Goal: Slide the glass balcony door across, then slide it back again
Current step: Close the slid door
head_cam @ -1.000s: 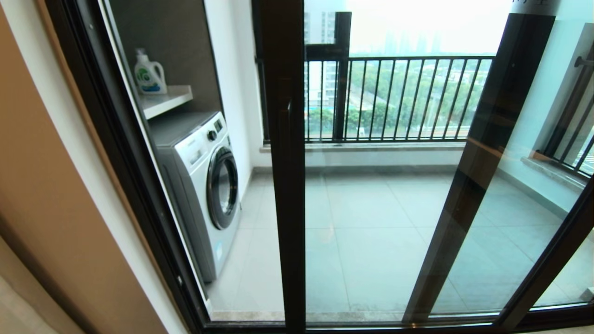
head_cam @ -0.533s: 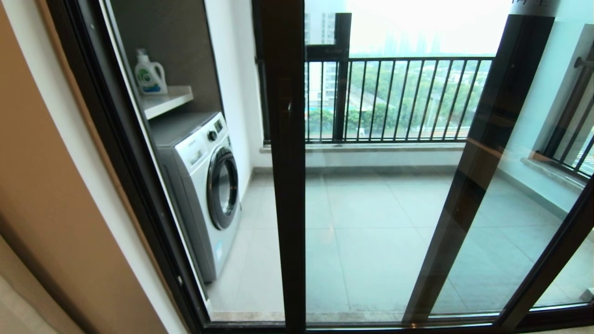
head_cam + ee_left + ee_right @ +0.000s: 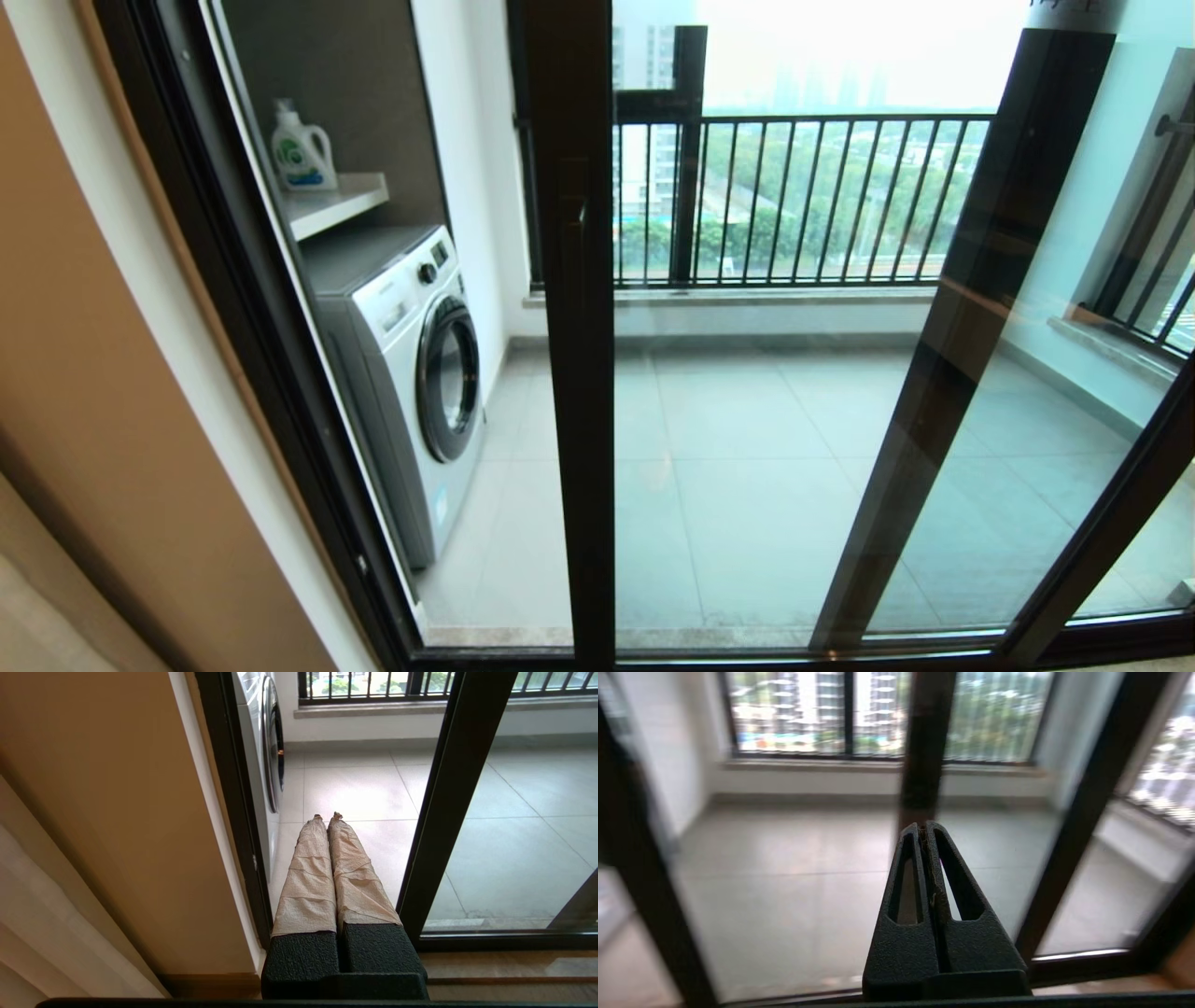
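Your tall clear-glass balcony door in its slim dark frame [image 3: 574,373] stands mid-opening, its upright before you. Neither closed gripper — left, paper-wrapped [image 3: 325,817], low by the jamb; right [image 3: 923,828] facing the upright — touches it. Next: likely engage that upright.

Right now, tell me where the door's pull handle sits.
In the head view, the pull handle is on the glass balcony door's central dark upright, right of the washing machine and level with the balcony railing.

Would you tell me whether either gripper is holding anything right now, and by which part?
Nothing is held: the left gripper and right gripper are both shut on nothing, short of the glass balcony door.
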